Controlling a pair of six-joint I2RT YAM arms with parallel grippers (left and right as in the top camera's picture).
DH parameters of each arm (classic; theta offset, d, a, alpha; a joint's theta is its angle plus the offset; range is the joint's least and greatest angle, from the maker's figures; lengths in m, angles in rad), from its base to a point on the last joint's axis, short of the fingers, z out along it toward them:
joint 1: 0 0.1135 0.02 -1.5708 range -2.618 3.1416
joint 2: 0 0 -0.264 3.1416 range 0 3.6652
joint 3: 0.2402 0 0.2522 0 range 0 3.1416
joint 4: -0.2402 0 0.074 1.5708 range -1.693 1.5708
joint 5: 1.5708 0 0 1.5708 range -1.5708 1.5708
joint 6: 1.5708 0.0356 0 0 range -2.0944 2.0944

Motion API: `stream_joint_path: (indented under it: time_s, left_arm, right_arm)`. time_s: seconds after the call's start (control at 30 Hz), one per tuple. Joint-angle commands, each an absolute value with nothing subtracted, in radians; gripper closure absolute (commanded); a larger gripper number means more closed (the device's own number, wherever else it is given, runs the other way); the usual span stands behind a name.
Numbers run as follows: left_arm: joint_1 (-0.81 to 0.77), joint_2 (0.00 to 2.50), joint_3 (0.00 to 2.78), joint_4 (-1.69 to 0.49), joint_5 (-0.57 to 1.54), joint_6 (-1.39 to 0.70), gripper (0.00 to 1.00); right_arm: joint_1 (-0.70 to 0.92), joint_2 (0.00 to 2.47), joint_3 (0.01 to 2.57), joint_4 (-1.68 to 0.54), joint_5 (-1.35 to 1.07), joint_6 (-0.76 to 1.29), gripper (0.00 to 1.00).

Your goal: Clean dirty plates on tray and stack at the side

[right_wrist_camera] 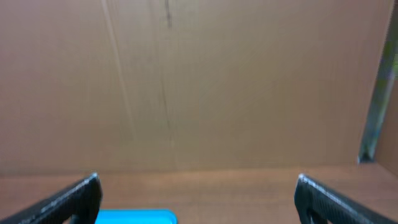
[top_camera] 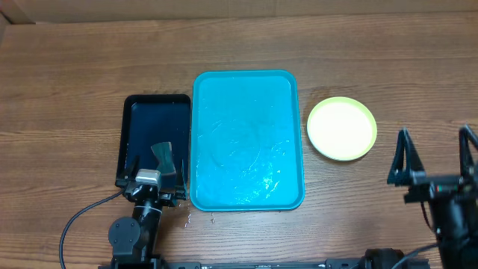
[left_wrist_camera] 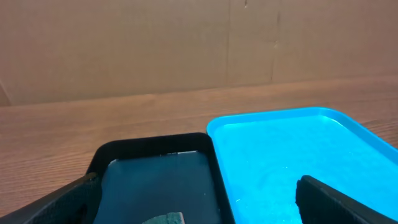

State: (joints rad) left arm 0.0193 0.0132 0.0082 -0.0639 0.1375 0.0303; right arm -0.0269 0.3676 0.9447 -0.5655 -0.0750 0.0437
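The turquoise tray (top_camera: 246, 142) lies in the middle of the table, wet and streaked, with nothing on it. A pale yellow-green plate (top_camera: 341, 128) rests on the wood to its right. My left gripper (top_camera: 159, 169) hovers open over the near end of the black tray, one finger by that tray's left rim and the other by its right rim; in the left wrist view the left gripper (left_wrist_camera: 199, 208) is empty. My right gripper (top_camera: 435, 153) stands open and empty near the right edge, beyond the plate. The right wrist view shows the right gripper (right_wrist_camera: 199, 205) and a corner of the tray (right_wrist_camera: 137, 217).
A smaller black tray (top_camera: 127, 138) sits against the turquoise tray's left side, with a dark green sponge (top_camera: 163, 153) in its near half. The sponge (left_wrist_camera: 165, 218) shows just below my left fingers. A cardboard wall backs the table.
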Motion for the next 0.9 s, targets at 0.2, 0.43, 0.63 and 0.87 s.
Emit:
stream_joint_path:
  time_s: [0.2, 0.43, 0.63, 0.87]
  left_arm:
    - [0.016, 0.004, 0.005, -0.067, 0.127, 0.053, 0.0]
    - [0.016, 0.004, 0.005, -0.067, 0.127, 0.053, 0.0]
    - [0.016, 0.004, 0.005, -0.067, 0.127, 0.053, 0.0]
    - [0.016, 0.004, 0.005, -0.067, 0.127, 0.053, 0.0]
  right_arm:
    - [-0.035, 0.186, 0.665, -0.303, -0.207, 0.037, 0.0]
    - [-0.035, 0.081, 0.447, -0.125, -0.248, 0.037, 0.0]
    - [-0.044, 0.008, 0.271, 0.049, -0.249, 0.118, 0.0]
    - [-0.055, 0.004, 0.096, 0.265, -0.233, 0.214, 0.0]
